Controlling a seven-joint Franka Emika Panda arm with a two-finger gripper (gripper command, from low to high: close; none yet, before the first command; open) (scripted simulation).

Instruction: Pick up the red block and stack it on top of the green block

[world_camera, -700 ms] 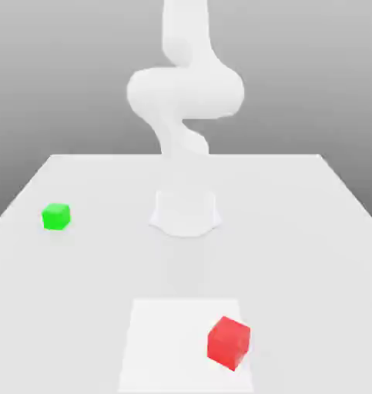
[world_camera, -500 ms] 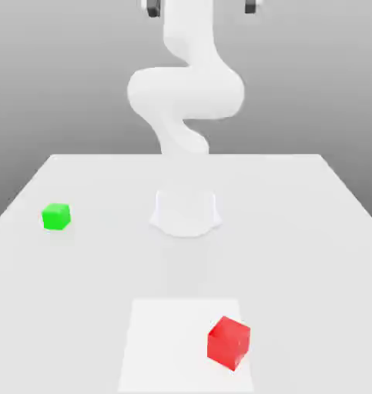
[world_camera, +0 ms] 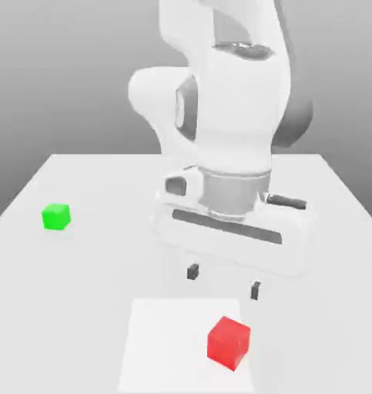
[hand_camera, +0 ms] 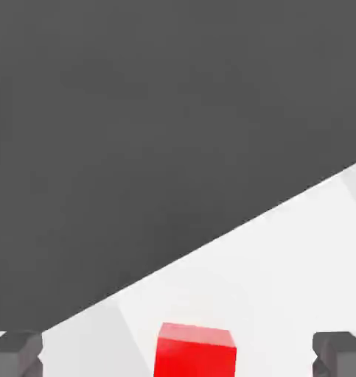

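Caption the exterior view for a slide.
Open gripper above the red block; green block apart at the view's left.

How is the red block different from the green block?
The red block is bright red; the green block is bright green. The red block sits on a paler square patch near the front edge of the table; the green block sits on the plain tabletop toward the exterior view's left. The red block lies close to the open fingers; the green block is far from them. Both are plain, unmarked cubes.
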